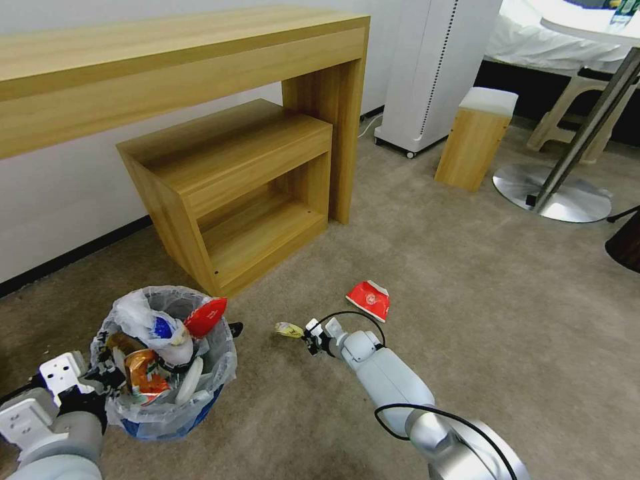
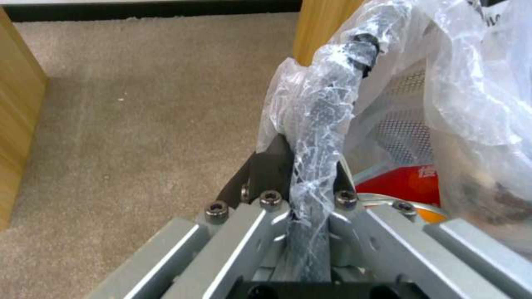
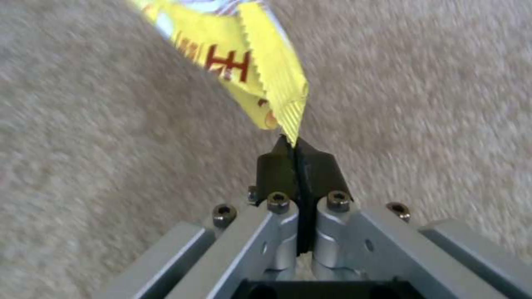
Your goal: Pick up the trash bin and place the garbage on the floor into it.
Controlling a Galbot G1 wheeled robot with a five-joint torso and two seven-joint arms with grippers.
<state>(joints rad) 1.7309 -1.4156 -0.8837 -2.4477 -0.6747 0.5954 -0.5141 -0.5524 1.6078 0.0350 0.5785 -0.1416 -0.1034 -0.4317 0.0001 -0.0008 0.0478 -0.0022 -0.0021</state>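
left gripper (image 2: 299, 166) clamps trash bin (image 1: 167, 407) rim (bagged) | right gripper (image 3: 296, 155) pinches yellow wrapper (image 3: 249, 62) | 1 red wrapper (image 1: 369, 299) on floor (image 1: 467, 280)

yellow wrapper (image 3: 260, 74): dark red print, reads roughly "H H", partly cut off, held at right gripper (image 3: 296, 145) tips
red packet (image 2: 407, 182): one pale character, unreadable, inside trash bin (image 2: 399, 112)
elsewhere: no legible text

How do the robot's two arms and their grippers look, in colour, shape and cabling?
Both arms are rounded, light grey shells. A thin black cable loops along the right arm. The left gripper and right gripper have silver angular metal linkages, dark hex bolts and black fingertips.
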